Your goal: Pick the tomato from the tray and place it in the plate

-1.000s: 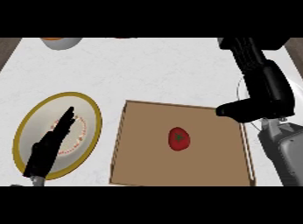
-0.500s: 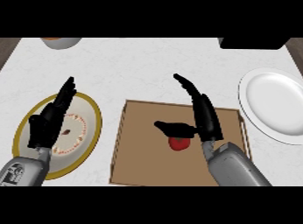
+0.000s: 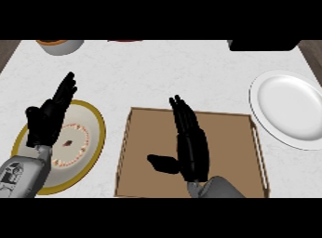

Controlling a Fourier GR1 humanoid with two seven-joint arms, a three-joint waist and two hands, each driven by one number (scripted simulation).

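Over the tray [image 3: 139, 153] at lower centre, my right hand [image 3: 190, 148] hangs with fingers straight and thumb out, holding nothing. I cannot see the tomato; I judge it hidden under that palm. Soft, smooth and round, it wants grasping across its middle. Left hand [image 3: 48, 118] rests open, lower left; white plate [image 3: 287, 109] sits right.

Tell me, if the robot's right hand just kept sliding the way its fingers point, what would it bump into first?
Probably the far wall of the brown tray. The right hand lies open over the tray, fingers pointing at that edge. If it rides above the rim, which one view cannot settle, only white counter follows.
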